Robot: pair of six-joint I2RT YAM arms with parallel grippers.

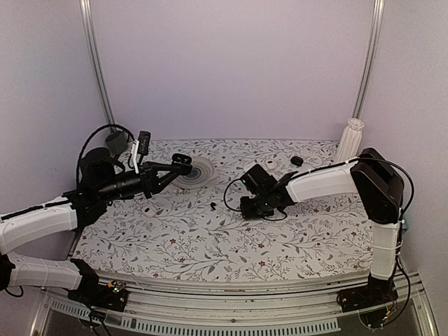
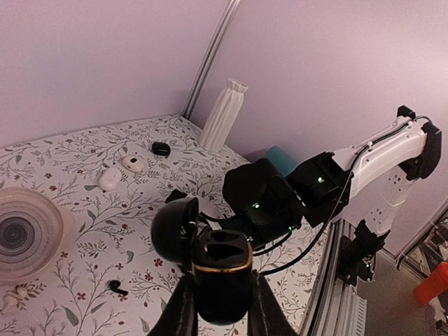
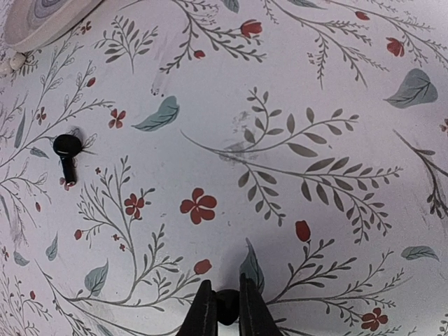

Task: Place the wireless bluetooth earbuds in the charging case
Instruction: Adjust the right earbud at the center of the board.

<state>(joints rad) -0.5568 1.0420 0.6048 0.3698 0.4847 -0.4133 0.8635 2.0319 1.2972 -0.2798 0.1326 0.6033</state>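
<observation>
My left gripper (image 2: 222,297) is shut on the charging case (image 2: 222,269), a glossy black case with a gold rim. It is held above the table with its lid (image 2: 174,231) swung open to the left and two empty sockets showing. In the top view the left gripper (image 1: 179,166) hovers by the ribbed dish. My right gripper (image 3: 227,299) is low over the floral cloth, shut on one small black earbud (image 3: 227,309). The other earbud (image 3: 67,148) lies loose on the cloth to its left, also visible as a speck (image 1: 212,205) and in the left wrist view (image 2: 116,286).
A ribbed round dish (image 1: 197,173) sits at the back left. Two small white oval cases (image 1: 269,165) (image 1: 250,168) and a black lump (image 1: 297,161) lie at the back, near a white pleated vase (image 1: 350,140). A small white object (image 1: 149,210) lies under the left arm.
</observation>
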